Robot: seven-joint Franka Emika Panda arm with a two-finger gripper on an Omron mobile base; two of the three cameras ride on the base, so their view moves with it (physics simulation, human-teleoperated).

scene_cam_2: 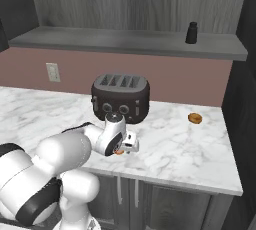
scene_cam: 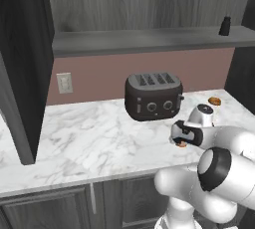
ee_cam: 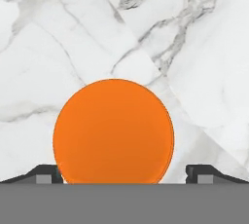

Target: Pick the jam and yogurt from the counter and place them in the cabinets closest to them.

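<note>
Lower centre of the hand view: the gripper [ee_cam: 124, 174] points straight down, jaws wide, straddling the jam [ee_cam: 113, 131] on the counter [ee_cam: 204, 62].

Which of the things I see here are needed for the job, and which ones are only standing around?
Needed for the job:
- jam, under the open gripper, between its fingers
- yogurt, the small brown round thing on the counter
- counter
- cabinets, with their shelf

Only standing around:
- toaster
- black bottle on the shelf
- wall socket
</note>
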